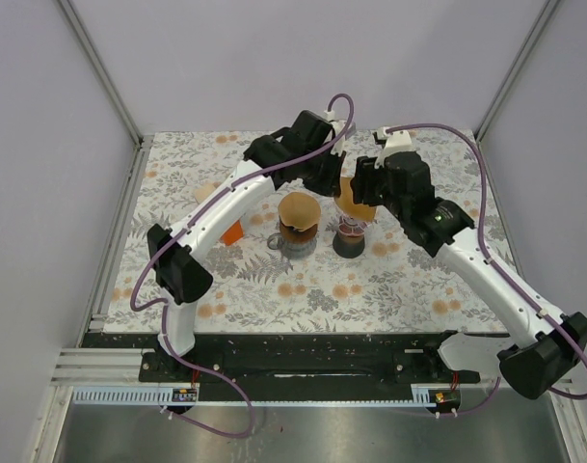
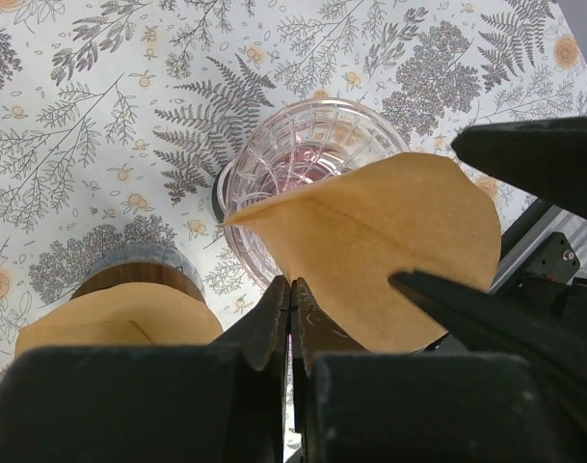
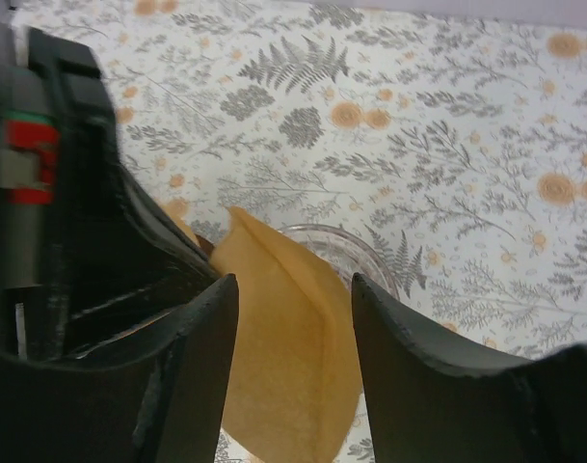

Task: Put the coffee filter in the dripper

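Note:
My left gripper [image 2: 293, 294] is shut on the edge of a brown paper coffee filter [image 2: 389, 251] and holds it just above the clear glass dripper [image 2: 293, 154]. The filter is folded flat and tilted over the dripper's rim. My right gripper [image 3: 293, 299] is open, with one finger on each side of the filter [image 3: 283, 357]; the dripper [image 3: 356, 256] shows behind it. In the top view both grippers meet at mid-table over the filter [image 1: 356, 203] and the dripper [image 1: 349, 236].
A stack of brown filters [image 1: 300, 208] sits on a grey and wood holder [image 1: 298, 241] just left of the dripper, also in the left wrist view [image 2: 120, 313]. An orange object [image 1: 232, 231] lies under the left arm. The floral mat [image 1: 389, 280] covers the table.

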{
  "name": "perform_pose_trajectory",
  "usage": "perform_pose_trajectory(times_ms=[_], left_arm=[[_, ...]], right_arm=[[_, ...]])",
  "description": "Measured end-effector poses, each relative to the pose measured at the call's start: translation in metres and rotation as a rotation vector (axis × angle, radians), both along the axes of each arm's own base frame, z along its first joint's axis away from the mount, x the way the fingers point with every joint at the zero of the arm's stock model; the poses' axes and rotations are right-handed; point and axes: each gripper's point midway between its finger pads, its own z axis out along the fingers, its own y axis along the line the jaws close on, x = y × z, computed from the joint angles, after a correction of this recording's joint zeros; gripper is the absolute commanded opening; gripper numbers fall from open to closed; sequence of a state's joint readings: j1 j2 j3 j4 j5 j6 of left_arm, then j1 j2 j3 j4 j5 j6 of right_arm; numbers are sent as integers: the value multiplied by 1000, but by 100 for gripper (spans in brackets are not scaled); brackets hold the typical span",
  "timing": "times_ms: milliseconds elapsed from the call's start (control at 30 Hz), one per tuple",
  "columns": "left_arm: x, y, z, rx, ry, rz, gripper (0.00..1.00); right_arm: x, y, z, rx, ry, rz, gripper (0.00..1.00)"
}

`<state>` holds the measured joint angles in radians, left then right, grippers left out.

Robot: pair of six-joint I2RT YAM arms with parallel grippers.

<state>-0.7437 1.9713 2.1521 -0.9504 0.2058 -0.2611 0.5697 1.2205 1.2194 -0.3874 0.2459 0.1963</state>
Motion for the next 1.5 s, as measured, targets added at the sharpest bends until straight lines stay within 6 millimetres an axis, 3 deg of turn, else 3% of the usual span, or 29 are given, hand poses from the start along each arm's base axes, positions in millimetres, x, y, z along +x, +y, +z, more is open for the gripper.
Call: perform_pose_trajectory(times_ms=[100,233,400,533,633,767,967,1300,1400,1500], left_arm=[[0,-1,3,0,-13,-2,0],[2,-1,7,-3,-27,7,0],[3,-1,9,-5,-30,9,0],[4,-2,6,-1,-25,9,0],[4,-2,3,2,-20,8,0],[5,-2,2,4,-19,8,0],[4,-3,4,-2,-19,5,0],[7,-1,13,-38,-15,-15,53],[12,2,18,-40,-37,-15,72],[19,11,20,-36,-39,-4,81]], right_arm=[[-1,6,21,13,-35,47,58],[-9,13,38,32,-69,113,31],[-20,24,41,59,-58,196,1],[-26,35,28,77,3,247,0],[-23,39,5,58,78,247,0],[-14,32,-37,-20,194,179,0],[-12,20,-60,-90,262,120,0],[-4,13,-88,-172,357,64,0],[-4,13,-88,-179,369,62,0],[-1,15,-82,-177,366,62,0]])
